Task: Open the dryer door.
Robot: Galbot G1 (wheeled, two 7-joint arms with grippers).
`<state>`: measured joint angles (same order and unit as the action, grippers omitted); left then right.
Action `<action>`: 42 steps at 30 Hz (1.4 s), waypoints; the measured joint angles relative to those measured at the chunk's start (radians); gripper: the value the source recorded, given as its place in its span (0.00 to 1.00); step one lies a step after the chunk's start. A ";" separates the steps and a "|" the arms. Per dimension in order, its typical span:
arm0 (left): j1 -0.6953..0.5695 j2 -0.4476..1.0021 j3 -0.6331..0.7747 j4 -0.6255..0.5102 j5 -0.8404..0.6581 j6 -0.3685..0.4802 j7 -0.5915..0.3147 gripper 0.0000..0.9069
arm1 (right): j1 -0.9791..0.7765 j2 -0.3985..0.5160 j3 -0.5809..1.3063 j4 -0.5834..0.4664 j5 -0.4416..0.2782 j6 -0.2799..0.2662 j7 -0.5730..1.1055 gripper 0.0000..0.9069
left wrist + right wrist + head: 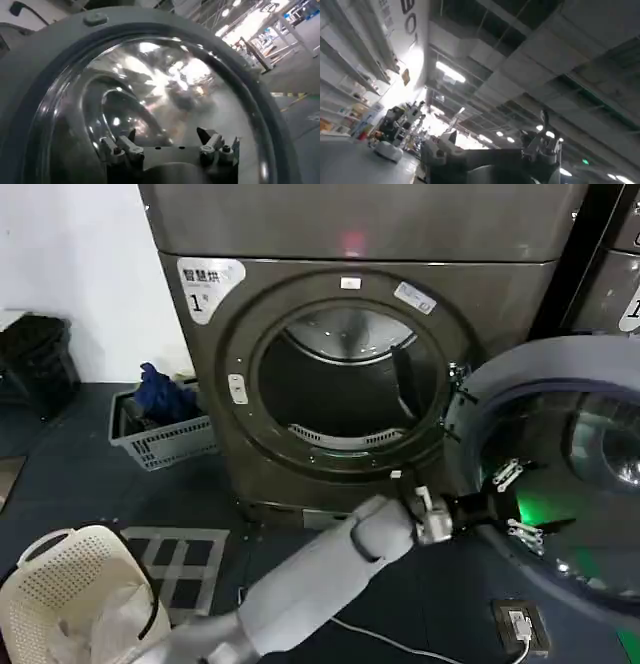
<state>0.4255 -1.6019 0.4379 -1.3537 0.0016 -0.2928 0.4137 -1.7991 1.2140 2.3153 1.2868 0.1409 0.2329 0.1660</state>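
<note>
Beside the bronze-grey dryer [300, 434] labelled "1", the dryer door [560, 484] stands swung wide on my right: round, smooth grey inner face, glossy dark glass. My left hand [512, 502], fingers apart, hovers at it.

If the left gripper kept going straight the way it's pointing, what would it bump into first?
Most likely the door: the left gripper, open, points at its grey inner face and glass, very close already, though the exact gap is hard to judge.
</note>
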 joint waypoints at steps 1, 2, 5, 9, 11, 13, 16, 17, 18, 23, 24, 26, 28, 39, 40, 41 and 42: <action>-0.006 -0.007 0.001 0.008 0.000 -0.002 0.000 1.00 | 0.002 0.003 -0.002 0.003 0.000 -0.001 0.000 1.00; -0.011 -0.008 0.001 0.019 -0.001 -0.005 0.001 1.00 | 0.005 0.005 -0.005 0.006 0.000 -0.001 0.000 1.00; -0.031 -0.008 0.002 0.041 -0.002 -0.011 0.001 1.00 | 0.010 0.010 -0.011 0.012 0.000 -0.001 -0.001 1.00; -0.040 -0.007 0.002 0.057 -0.003 -0.015 0.001 1.00 | 0.014 0.022 -0.020 0.025 0.000 -0.001 -0.004 1.00; -0.037 -0.007 0.002 0.057 -0.003 -0.016 0.001 1.00 | 0.015 0.022 -0.020 0.025 0.000 -0.001 -0.005 1.00; -0.030 -0.007 0.002 0.052 -0.004 -0.014 0.001 1.00 | 0.014 0.022 -0.023 0.025 0.000 0.000 -0.006 1.00; -0.016 -0.007 0.002 0.035 -0.014 -0.003 0.014 1.00 | 0.014 0.022 -0.027 0.026 -0.001 0.001 -0.006 1.00; -0.012 -0.007 0.001 0.029 -0.017 0.000 0.018 1.00 | 0.014 0.022 -0.028 0.026 -0.001 0.001 -0.006 1.00; -0.005 -0.007 0.001 0.019 -0.018 0.003 0.020 1.00 | 0.013 0.022 -0.029 0.025 -0.001 0.001 -0.006 1.00; 0.038 0.023 0.003 -0.054 -0.021 0.008 0.028 1.00 | 0.014 0.023 -0.036 0.025 -0.001 0.002 -0.007 1.00; 0.043 0.046 0.003 -0.068 -0.021 0.009 0.028 1.00 | 0.014 0.023 -0.036 0.025 -0.001 0.002 -0.007 1.00; 0.064 0.094 0.003 -0.105 -0.023 0.011 0.028 1.00 | 0.015 0.023 -0.039 0.025 -0.001 0.003 -0.008 1.00; 0.085 0.139 -0.005 -0.149 -0.024 0.016 0.032 1.00 | 0.015 0.023 -0.039 0.025 0.000 0.003 -0.009 1.00; 0.197 0.400 -0.069 -0.376 -0.052 -0.002 0.043 1.00 | 0.033 0.025 -0.051 0.045 0.005 0.004 -0.028 1.00; 0.202 0.429 -0.078 -0.390 -0.049 -0.013 0.045 1.00 | 0.036 0.024 -0.052 0.045 0.005 0.004 -0.030 1.00; 0.209 0.458 -0.086 -0.406 -0.043 -0.026 0.048 1.00 | 0.038 0.024 -0.054 0.045 0.005 0.004 -0.032 1.00; 0.216 0.492 -0.099 -0.424 -0.041 -0.039 0.050 1.00 | 0.040 0.025 -0.056 0.046 0.006 0.004 -0.032 1.00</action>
<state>0.6417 -1.1100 0.3391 -1.7774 -0.0392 -0.3321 0.4633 -1.7591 1.2389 2.2591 1.3332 0.1467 0.2367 0.1337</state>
